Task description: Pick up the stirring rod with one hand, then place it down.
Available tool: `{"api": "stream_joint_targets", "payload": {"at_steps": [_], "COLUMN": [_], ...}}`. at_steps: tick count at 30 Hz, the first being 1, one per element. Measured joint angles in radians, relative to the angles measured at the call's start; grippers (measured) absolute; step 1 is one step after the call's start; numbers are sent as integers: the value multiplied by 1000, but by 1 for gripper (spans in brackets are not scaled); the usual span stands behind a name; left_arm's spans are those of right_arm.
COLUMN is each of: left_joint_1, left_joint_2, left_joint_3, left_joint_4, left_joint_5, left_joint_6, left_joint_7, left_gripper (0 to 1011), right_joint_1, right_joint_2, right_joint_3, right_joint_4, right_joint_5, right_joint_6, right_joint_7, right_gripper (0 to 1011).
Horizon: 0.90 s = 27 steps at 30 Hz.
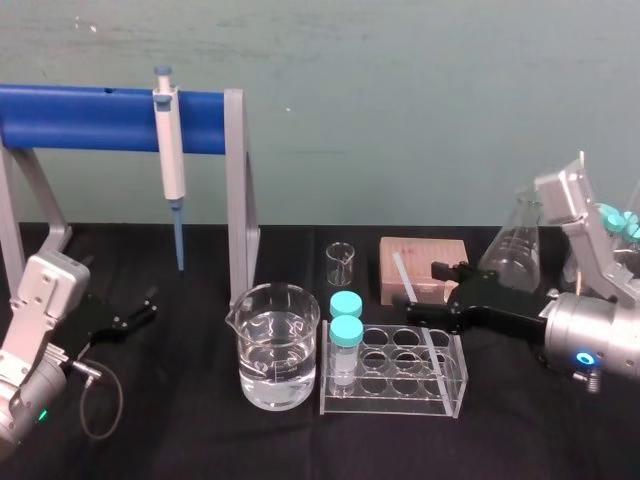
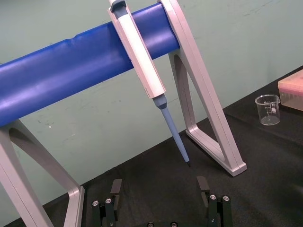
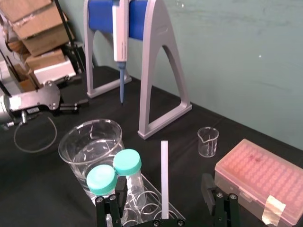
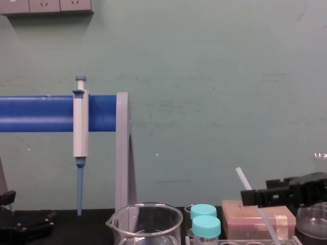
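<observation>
Both right gripper (image 3: 164, 182) fingers (image 3: 208, 187), spread, flank the stirring rod (image 3: 164, 158) in the rack (image 1: 390, 408); an off-centre pinch could topple it. The left gripper (image 2: 159, 184) idles, spread, at the table's (image 1: 180, 440) left edge.

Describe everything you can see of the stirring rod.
The stirring rod is thin, straight and translucent white, and looks like glass or plastic. It stands tilted. Its lower end appears to sit in the clear tube rack and its upper end is free. The open right gripper has a finger on each side of the rod without touching it, so only the rack seems to support it.
</observation>
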Motion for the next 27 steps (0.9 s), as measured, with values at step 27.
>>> {"api": "stream_joint_targets", "payload": {"at_steps": [27], "left_joint_1": [0], "left_joint_2": [0], "left_joint_3": [0], "left_joint_4": [0], "left_joint_5": [0], "left_joint_6": [0], "left_joint_7": [0], "left_gripper": [1000], "right_joint_1": [54], "right_joint_2": [-25], "right_joint_3": [-66], "right_joint_4": [54], "right_joint_5": [-58], "right_joint_6": [21], "right_joint_7": [-5], "right_gripper": [1000]}}
